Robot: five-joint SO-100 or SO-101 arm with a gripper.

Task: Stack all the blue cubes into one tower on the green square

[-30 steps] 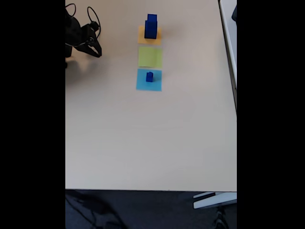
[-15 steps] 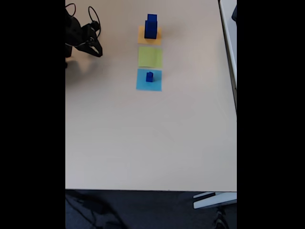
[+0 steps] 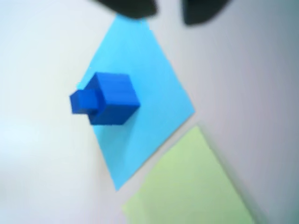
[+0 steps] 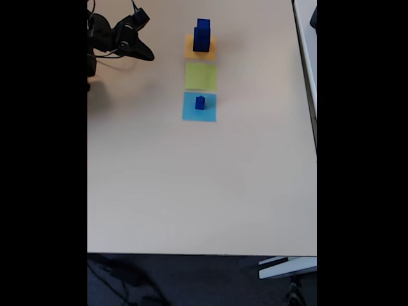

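Note:
In the fixed view two dark blue cubes (image 4: 203,35) stand stacked, the smaller on the larger, on the orange-yellow square (image 4: 189,48) at the far end. The green square (image 4: 201,75) lies bare below it, and a small blue cube (image 4: 200,102) sits on the light-blue square (image 4: 191,111). My gripper (image 4: 145,52) hovers at the upper left, well apart from all the cubes. In the blurred wrist view the small blue cube (image 3: 112,100) sits on the light-blue square (image 3: 149,70), with the green square (image 3: 191,186) beside it. My gripper (image 3: 168,9) is open and holds nothing.
The pale table (image 4: 204,185) stretches wide below the row of squares. Its front edge (image 4: 204,254) drops off to a dark floor. Black cables (image 4: 95,9) loop near the arm's base at the upper left.
My gripper has swung up and to the right in the fixed view, closer to the row of squares. The cubes and squares have not moved.

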